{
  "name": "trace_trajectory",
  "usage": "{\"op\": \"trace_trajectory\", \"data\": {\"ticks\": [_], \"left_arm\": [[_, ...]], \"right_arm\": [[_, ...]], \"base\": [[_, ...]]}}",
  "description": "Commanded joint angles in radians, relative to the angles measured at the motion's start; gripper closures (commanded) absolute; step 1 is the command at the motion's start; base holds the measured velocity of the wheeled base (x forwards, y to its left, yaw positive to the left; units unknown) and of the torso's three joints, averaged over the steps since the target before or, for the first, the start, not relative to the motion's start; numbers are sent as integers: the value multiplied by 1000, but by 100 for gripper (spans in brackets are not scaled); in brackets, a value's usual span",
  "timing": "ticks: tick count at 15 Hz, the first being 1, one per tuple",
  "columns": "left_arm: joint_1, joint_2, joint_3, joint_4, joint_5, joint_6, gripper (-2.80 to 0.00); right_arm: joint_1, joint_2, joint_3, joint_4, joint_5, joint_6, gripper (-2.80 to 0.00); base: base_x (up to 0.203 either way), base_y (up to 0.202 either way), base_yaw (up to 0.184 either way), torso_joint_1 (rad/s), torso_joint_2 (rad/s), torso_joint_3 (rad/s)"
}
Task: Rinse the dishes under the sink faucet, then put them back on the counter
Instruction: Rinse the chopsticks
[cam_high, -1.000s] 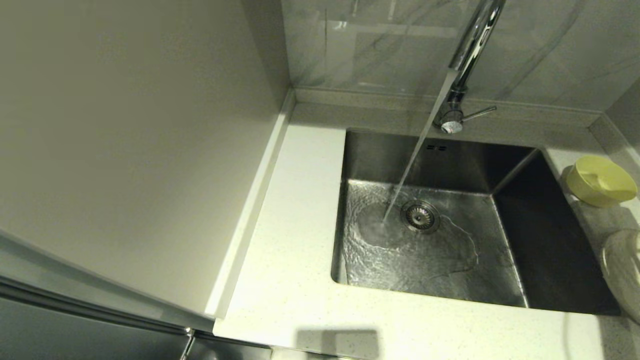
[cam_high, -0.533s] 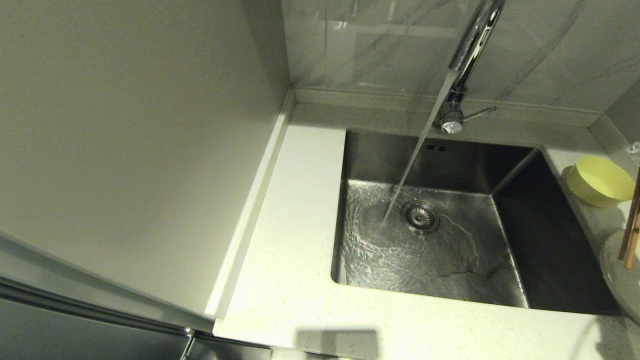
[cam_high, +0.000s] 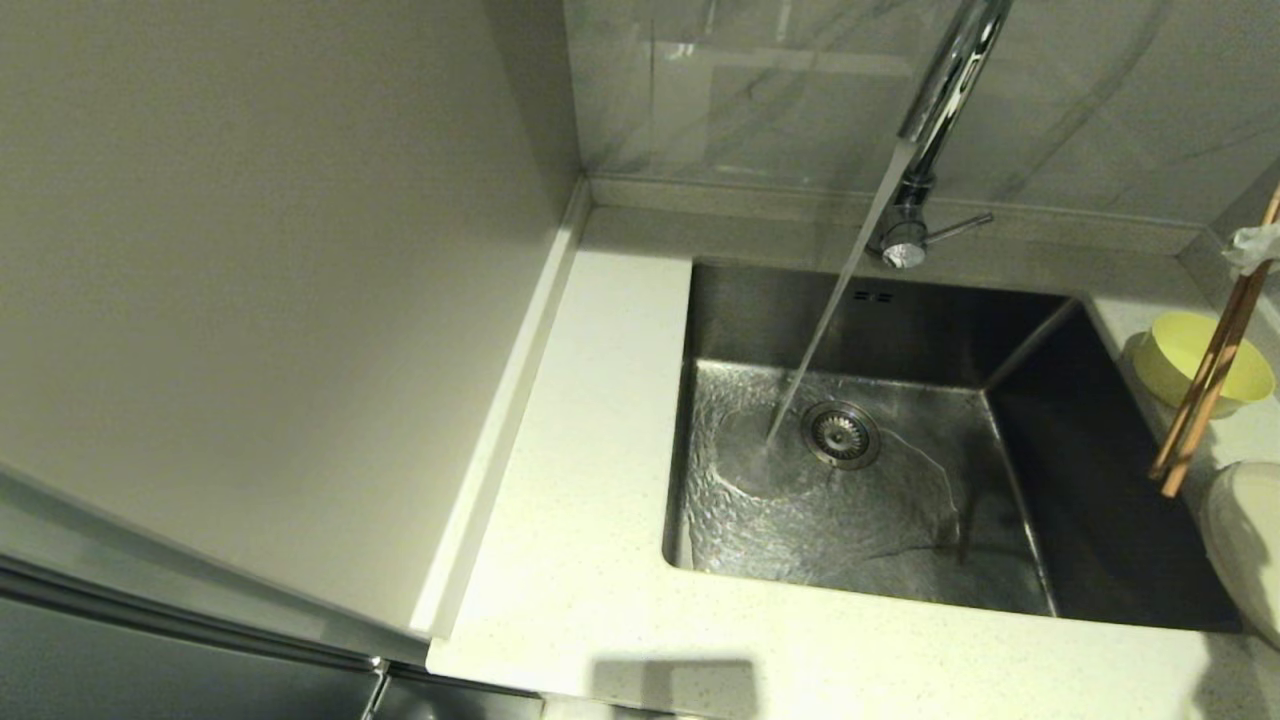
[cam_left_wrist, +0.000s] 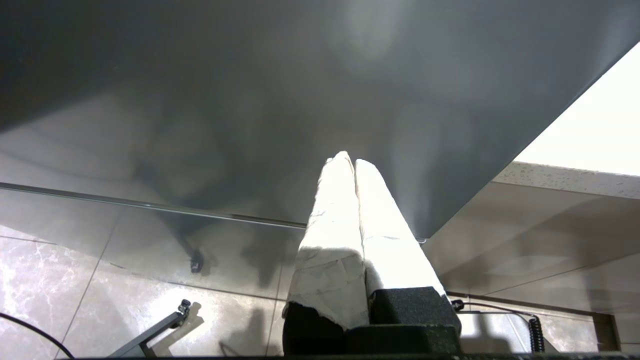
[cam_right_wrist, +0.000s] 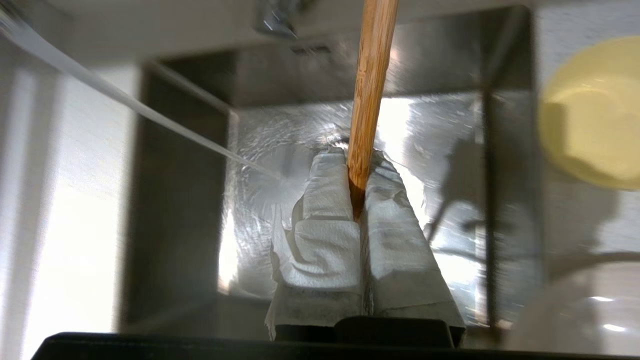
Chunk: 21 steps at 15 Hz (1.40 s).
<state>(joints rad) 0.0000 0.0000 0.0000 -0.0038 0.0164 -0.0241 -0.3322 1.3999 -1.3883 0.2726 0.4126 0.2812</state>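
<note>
A pair of brown chopsticks (cam_high: 1205, 375) hangs tilted at the right edge of the head view, above the counter and crossing in front of the pale-yellow bowl (cam_high: 1160, 375). My right gripper (cam_high: 1255, 245) is shut on their upper end; in the right wrist view its white-wrapped fingers (cam_right_wrist: 357, 160) pinch the chopsticks (cam_right_wrist: 370, 85) over the sink (cam_right_wrist: 280, 85). The cream plate (cam_high: 1245, 540) lies on the counter nearer me, right of the basin. The chrome faucet (cam_high: 945, 90) pours a slanted water stream (cam_high: 830, 300) into the sink (cam_high: 760, 310), left of the drain strainer (cam_high: 840, 432).
White speckled counter (cam_high: 600, 450) runs left of and in front of the basin. A beige wall panel (cam_high: 250, 300) stands at the left. My left gripper (cam_left_wrist: 350, 161) is shut and parked low beside a dark cabinet front, over floor tiles.
The chopsticks have come into the head view from the right edge, rising and shifting left until they cross the yellow bowl. Water keeps running.
</note>
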Motion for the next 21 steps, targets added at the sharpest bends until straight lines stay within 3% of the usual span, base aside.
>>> {"op": "trace_trajectory", "data": {"ticks": [1,4,6,9,12,15,21], "left_arm": [[0,-2,0,-1,0,0,0],[0,-2,0,-1,0,0,0],[0,-2,0,-1,0,0,0],[0,-2,0,0,0,0,0],[0,-2,0,-1,0,0,0],[0,-2,0,-1,0,0,0],[0,-2,0,-1,0,0,0]], "right_arm": [[32,23,-52,1,-2,125,0],[113,81,-174,2,-94,417,0],[150,150,-253,2,-197,527,0],[163,252,-307,-31,-341,571,0],[226,333,-311,-185,-538,629,0],[257,361,-339,-224,-570,706,0],[353,378,-342,-246,-598,765,0]], "base": [[0,0,0,0,0,0],[0,0,0,0,0,0],[0,0,0,0,0,0],[0,0,0,0,0,0],[0,0,0,0,0,0],[0,0,0,0,0,0],[0,0,0,0,0,0]]}}
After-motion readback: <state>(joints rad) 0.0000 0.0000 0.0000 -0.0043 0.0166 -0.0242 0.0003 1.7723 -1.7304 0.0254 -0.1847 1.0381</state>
